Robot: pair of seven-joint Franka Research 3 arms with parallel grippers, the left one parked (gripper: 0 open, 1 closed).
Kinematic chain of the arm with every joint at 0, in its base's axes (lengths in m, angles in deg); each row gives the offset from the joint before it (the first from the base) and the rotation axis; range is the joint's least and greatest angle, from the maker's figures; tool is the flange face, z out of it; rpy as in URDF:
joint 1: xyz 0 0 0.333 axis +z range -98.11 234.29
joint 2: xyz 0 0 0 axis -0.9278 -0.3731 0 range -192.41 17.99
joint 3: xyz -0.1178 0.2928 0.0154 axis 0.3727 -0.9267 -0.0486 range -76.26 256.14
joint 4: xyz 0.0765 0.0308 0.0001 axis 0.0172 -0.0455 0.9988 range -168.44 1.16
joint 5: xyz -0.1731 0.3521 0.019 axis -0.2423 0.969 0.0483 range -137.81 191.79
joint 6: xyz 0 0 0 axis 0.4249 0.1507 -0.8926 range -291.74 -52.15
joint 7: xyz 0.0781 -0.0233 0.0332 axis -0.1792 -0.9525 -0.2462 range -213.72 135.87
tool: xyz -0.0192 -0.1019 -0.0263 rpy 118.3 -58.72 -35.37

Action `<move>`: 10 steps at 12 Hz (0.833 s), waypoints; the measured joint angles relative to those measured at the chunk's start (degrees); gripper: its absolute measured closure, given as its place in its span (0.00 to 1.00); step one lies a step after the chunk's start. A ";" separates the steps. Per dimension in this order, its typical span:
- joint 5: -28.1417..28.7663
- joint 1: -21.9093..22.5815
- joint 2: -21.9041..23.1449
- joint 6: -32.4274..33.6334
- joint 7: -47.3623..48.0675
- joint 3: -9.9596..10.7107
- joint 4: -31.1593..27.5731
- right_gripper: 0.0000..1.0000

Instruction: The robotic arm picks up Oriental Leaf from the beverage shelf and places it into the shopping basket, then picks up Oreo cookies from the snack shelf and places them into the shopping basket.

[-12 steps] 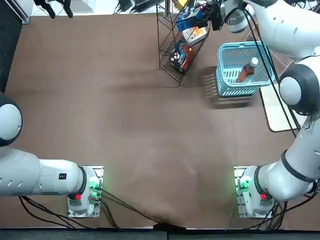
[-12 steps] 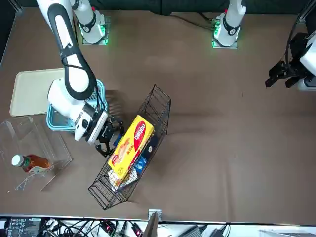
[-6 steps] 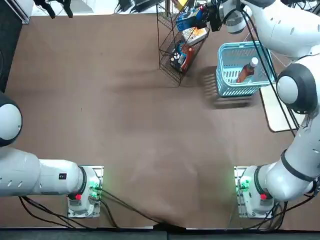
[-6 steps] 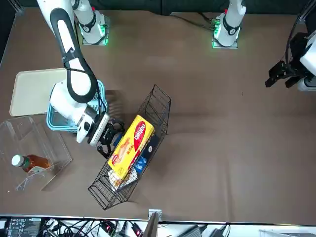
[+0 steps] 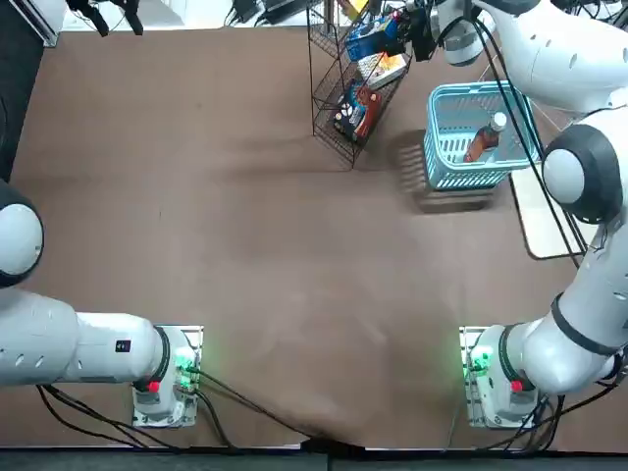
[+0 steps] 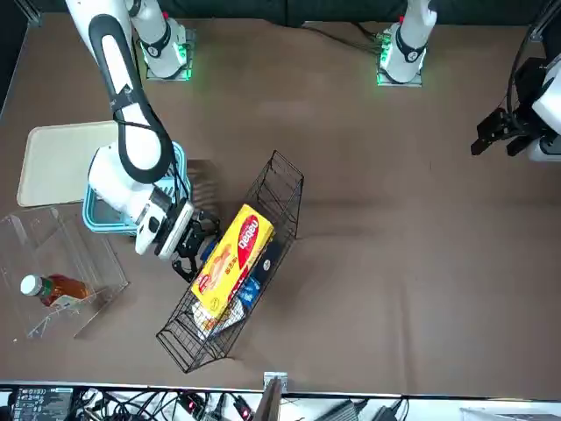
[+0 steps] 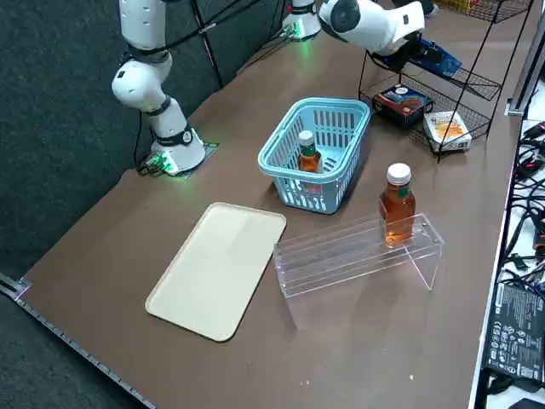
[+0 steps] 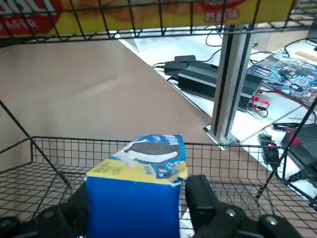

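With the bottle (image 7: 309, 155) in the basket (image 7: 315, 153), your right gripper (image 8: 136, 206) appears clamped on the blue packet (image 8: 136, 198).

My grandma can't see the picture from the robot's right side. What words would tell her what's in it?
A white robot arm's dark right gripper holds a blue packet of Oreo cookies at a black wire rack. Nearby, a light blue basket has a white-capped tea bottle inside, and another bottle stands in a clear plastic rack.
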 joint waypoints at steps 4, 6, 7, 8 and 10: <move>0.02 0.00 0.01 -0.06 0.02 0.08 0.10 0.26; 0.05 0.01 0.04 -0.07 0.08 0.14 0.34 0.39; 0.05 0.01 0.04 -0.07 0.08 0.14 0.33 0.39; 0.05 0.02 0.04 -0.07 0.09 0.15 0.35 0.39; 0.05 0.03 0.07 -0.08 0.12 0.15 0.41 0.39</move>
